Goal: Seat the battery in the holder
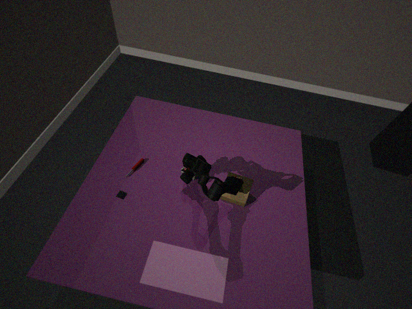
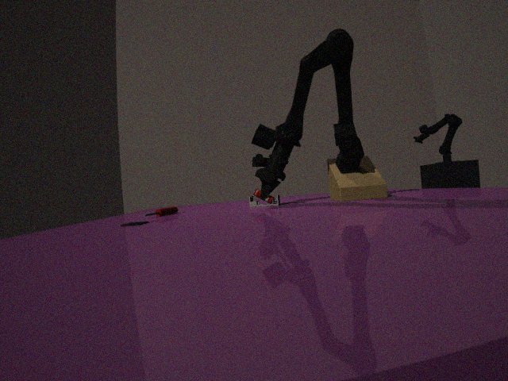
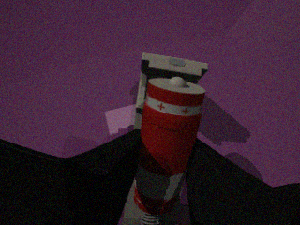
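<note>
The red battery [image 3: 171, 127] [image 2: 257, 192] with white bands is tilted: its terminal end is raised toward the lip end, its flat end low by the spring [image 3: 151, 219]. The pale holder [image 3: 197, 67] [image 2: 252, 202] lies under it on the purple surface. In the wrist view the battery's terminal is in front of the end wall with the lip, and looks above it rather than under it. My gripper [image 3: 164, 142] [image 2: 265, 198] is shut on the battery, one black finger on each side. Whether the flat end touches the spring is unclear. The holder's middle is hidden.
A red screwdriver [image 1: 136, 163] [image 2: 167, 211] and a small dark flat square [image 1: 121, 194] [image 2: 134, 224] lie to the left. A pale rectangle [image 1: 186, 271] is at the front. The arm's tan base block [image 1: 236, 199] [image 2: 360, 191] is on the right.
</note>
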Tool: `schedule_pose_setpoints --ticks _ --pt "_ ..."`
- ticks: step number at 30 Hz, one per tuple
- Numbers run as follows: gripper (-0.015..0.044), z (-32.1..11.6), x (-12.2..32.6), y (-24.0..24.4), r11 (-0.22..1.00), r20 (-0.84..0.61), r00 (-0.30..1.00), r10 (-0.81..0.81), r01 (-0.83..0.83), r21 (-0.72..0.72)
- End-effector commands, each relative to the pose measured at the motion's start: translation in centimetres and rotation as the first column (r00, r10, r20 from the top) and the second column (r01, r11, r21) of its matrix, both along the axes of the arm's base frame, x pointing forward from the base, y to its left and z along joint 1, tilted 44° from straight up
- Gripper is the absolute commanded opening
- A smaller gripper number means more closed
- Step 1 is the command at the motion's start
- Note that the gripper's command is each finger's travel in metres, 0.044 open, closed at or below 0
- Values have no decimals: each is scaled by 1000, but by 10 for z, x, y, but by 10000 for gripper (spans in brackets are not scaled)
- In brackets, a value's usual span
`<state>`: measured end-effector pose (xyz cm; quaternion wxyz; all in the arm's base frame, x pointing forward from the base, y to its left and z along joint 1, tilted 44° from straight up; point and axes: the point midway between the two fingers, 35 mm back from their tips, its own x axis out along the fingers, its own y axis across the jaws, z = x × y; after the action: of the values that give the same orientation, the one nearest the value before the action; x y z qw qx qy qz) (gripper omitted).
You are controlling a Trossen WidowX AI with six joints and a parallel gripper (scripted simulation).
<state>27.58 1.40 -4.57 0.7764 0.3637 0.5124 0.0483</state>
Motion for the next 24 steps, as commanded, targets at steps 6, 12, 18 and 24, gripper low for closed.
schedule_pose_setpoints --ticks 6,12,18,24 --pt "84 0 -10 3 1000 -10 1000 -2 2 1" --pt "84 0 -11 2 1000 -18 1000 1 -1 1" --pt "84 -2 -9 2 1000 -40 999 21 -21 4" --pt "84 -3 -6 2 999 -62 997 42 -42 7"
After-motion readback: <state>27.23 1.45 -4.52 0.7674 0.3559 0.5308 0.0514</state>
